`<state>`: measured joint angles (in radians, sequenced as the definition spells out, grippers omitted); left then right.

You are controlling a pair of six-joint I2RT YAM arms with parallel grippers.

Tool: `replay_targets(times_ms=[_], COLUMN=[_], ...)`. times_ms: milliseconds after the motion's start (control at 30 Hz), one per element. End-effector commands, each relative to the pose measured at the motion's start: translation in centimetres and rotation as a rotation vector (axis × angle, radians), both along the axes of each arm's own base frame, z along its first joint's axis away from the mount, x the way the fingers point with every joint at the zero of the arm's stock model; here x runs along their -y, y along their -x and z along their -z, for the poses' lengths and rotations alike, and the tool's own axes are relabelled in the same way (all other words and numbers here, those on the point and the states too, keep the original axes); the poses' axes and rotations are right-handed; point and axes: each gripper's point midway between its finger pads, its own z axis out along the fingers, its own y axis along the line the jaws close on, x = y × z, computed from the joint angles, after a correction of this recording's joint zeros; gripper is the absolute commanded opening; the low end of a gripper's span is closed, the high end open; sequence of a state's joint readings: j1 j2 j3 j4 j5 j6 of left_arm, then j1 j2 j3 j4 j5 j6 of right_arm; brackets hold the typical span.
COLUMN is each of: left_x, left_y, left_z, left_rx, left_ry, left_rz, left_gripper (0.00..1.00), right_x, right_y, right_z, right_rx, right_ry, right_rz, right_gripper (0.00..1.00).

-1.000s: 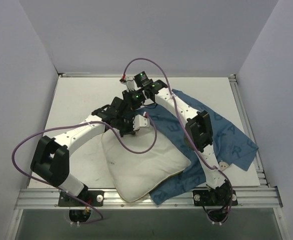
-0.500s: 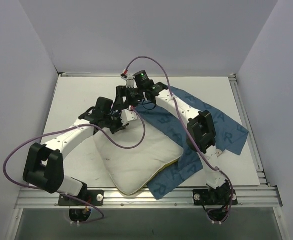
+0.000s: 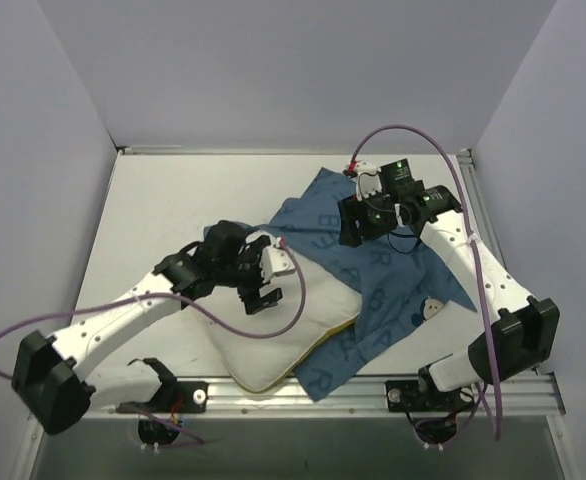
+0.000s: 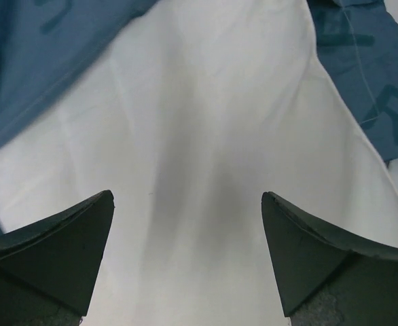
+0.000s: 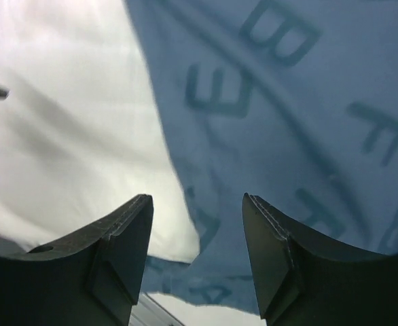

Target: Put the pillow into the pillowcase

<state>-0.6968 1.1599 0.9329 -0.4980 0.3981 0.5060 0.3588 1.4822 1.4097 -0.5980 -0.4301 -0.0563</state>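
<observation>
The pillow (image 3: 273,335) lies near the middle of the table (image 3: 143,200), one corner at the near edge, its yellow band (image 3: 325,335) along the right side. The pillowcase (image 3: 403,285) lies spread to its right. Blue cloth covers the pillow's far edge and also shows beside the banded edge. I cannot tell whether any of the pillow is inside. A mouse face (image 3: 429,308) shows on the cloth.

The left arm lies low from its near-left base, elbow far out to the left, forearm running right to the pillow's far-left part. The left gripper (image 4: 187,195) hangs over bare white fabric, its 2 fingers (image 4: 63,244) spread wide and pinching nothing.

The right arm bends out to the right and reaches back toward the far centre. The right gripper (image 5: 197,197) hangs above the pillowcase's far part, near the seam with the pillow. Its jaws are partly apart, with nothing between them.
</observation>
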Motion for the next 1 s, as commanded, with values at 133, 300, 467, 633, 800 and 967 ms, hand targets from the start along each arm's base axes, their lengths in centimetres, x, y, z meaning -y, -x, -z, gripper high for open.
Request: replay_targets(times_ms=[133,300,467,633,800,967], left_x=[3.7,6.3,7.2,8.4,8.4,7.0], left_y=[2.9,5.3,4.7,2.0,-4.5,-8.2], left_z=[4.9,8.0,10.5,9.8,-0.4,-9.8], left_rx=[-0.164,-0.089,-0.098,-0.246,-0.324,-0.321], left_ry=[-0.095,-0.183,-0.240,-0.123,0.313,0.582], left_rz=[-0.069,0.016,-0.008,-0.097,-0.310,-0.460], left_gripper=[0.97,0.97,0.93,0.02,0.00,0.00], right_x=[2.9,4.1,3.2,0.0,-4.4,-8.8], right_y=[7.6,8.9,7.8,8.7,10.5,10.9], right_z=[8.1,11.2,11.0,8.0,2.1,-4.2], right_rx=[-0.211,-0.278,-0.294,-0.315,-0.298,-0.175], right_ry=[0.238,0.297,0.249,0.071,-0.175,-0.321], right_rz=[-0.092,-0.080,-0.060,-0.142,-0.267,-0.377], right_gripper=[0.57,0.53,0.17,0.00,0.00,0.00])
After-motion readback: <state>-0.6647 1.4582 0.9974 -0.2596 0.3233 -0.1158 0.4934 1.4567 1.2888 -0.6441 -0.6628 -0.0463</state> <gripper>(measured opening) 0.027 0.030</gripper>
